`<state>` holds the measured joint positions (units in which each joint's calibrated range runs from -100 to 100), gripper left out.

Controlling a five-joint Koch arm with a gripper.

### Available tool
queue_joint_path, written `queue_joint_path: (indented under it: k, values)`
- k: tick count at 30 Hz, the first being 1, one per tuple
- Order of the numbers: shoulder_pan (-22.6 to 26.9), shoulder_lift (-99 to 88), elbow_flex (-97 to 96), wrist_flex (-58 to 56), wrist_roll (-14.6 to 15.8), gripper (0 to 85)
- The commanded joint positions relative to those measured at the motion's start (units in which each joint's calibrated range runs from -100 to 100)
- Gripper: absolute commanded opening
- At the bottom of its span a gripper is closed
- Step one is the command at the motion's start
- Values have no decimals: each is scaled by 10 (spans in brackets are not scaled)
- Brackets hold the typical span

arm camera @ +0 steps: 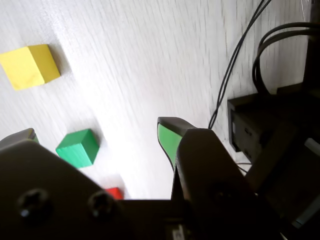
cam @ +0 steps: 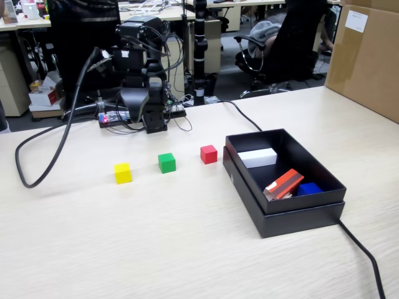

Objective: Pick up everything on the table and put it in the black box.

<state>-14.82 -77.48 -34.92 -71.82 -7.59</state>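
Three small cubes stand in a row on the beige table (cam: pixel 156 249): yellow (cam: pixel 123 172), green (cam: pixel 166 162), red (cam: pixel 209 154). To their right is the black box (cam: pixel 299 221), which holds a white block (cam: pixel 257 157), an orange-red striped block (cam: pixel 283 184) and a blue piece (cam: pixel 310 188). My gripper (cam: pixel 149 121) hangs folded at the arm's base behind the cubes, touching none of them. In the wrist view its jaws stand wide apart, so the gripper (arm camera: pixel 97 131) is open and empty, with the yellow cube (arm camera: pixel 30 65), green cube (arm camera: pixel 77 148) and red cube (arm camera: pixel 115 192) on the table below.
A thick black cable (cam: pixel 50 156) loops over the table's left side. Another cable (cam: pixel 361 255) runs from the box to the front right. A big brown carton (cam: pixel 368 56) stands at the far right. A circuit board with wires (cam: pixel 115 117) lies beside the arm's base.
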Motion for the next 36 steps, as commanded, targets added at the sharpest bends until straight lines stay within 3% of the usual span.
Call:
queue_joint_path:
  k: [1,15,36]
  values:
    - [-11,79,55,49,-5,476]
    - [-23,437,219,87,-12,481]
    - [-17,589,219,155,-18,473]
